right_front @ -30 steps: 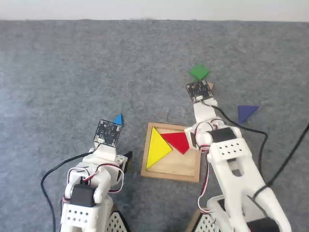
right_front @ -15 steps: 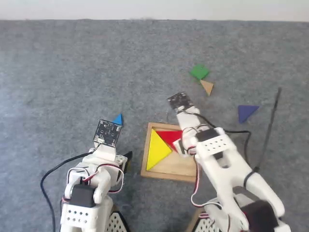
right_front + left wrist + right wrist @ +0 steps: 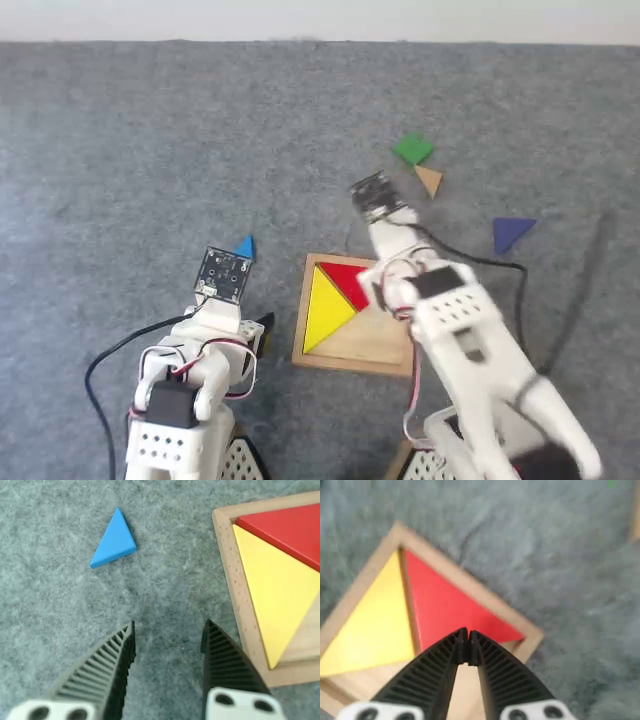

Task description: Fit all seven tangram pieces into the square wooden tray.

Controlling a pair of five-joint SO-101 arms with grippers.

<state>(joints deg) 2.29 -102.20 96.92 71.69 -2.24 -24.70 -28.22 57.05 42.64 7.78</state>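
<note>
Tray (image 3: 300, 335) seats yellow triangle (image 3: 325, 305) and red triangle (image 3: 345, 278) | right gripper (image 3: 468, 632) fingers pressed together, empty, over red: we judge to nudge it flush | left gripper (image 3: 169, 625) fingers spread near the light-blue triangle (image 3: 114, 542), ready to pick.

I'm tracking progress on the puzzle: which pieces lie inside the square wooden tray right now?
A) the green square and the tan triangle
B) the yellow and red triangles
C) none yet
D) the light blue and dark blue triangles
B: the yellow triangle and the red triangle lie side by side inside the wooden tray, while the green square lies out on the carpet.
</note>
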